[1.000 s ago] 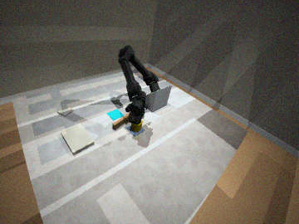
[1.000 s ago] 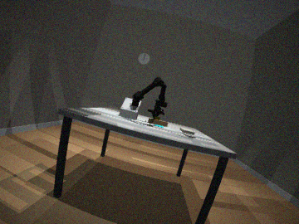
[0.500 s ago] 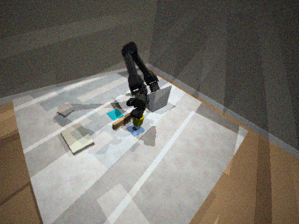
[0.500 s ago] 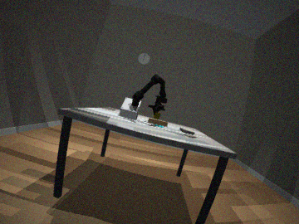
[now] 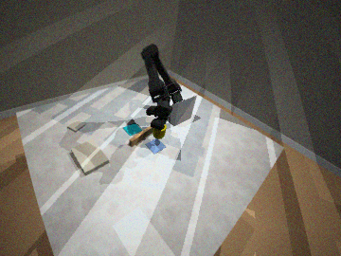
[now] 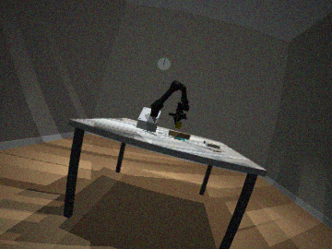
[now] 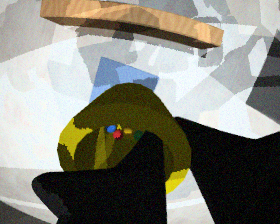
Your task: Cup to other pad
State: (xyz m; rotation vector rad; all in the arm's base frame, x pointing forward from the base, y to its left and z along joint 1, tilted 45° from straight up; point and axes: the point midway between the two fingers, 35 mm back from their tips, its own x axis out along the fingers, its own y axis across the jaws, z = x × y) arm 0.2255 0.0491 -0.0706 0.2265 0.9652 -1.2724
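The yellow cup point(image 5: 159, 133) point(image 6: 178, 124) point(image 7: 132, 95) is raised above the table, over the area by the blue pad point(image 5: 155, 147) point(image 7: 122, 72). My gripper point(image 5: 159, 125) point(image 6: 178, 119) point(image 7: 165, 124) is shut on the cup's wall, with one finger inside the rim and the other outside. Several small marbles point(image 7: 117, 134) lie inside the cup, blue, red, yellow and green among them. The teal pad point(image 5: 133, 129) point(image 6: 181, 139) lies flat on the other side of the wooden bar. The cup's lower part is hidden in the wrist view.
A wooden bar point(image 5: 137, 139) point(image 6: 179, 134) point(image 7: 135, 20) stands between the two pads. A grey upright panel point(image 5: 184, 112) point(image 6: 148, 124) is near the arm's base. A flat beige block point(image 5: 89, 156) and a smaller beige piece point(image 5: 76, 126) lie beyond the teal pad.
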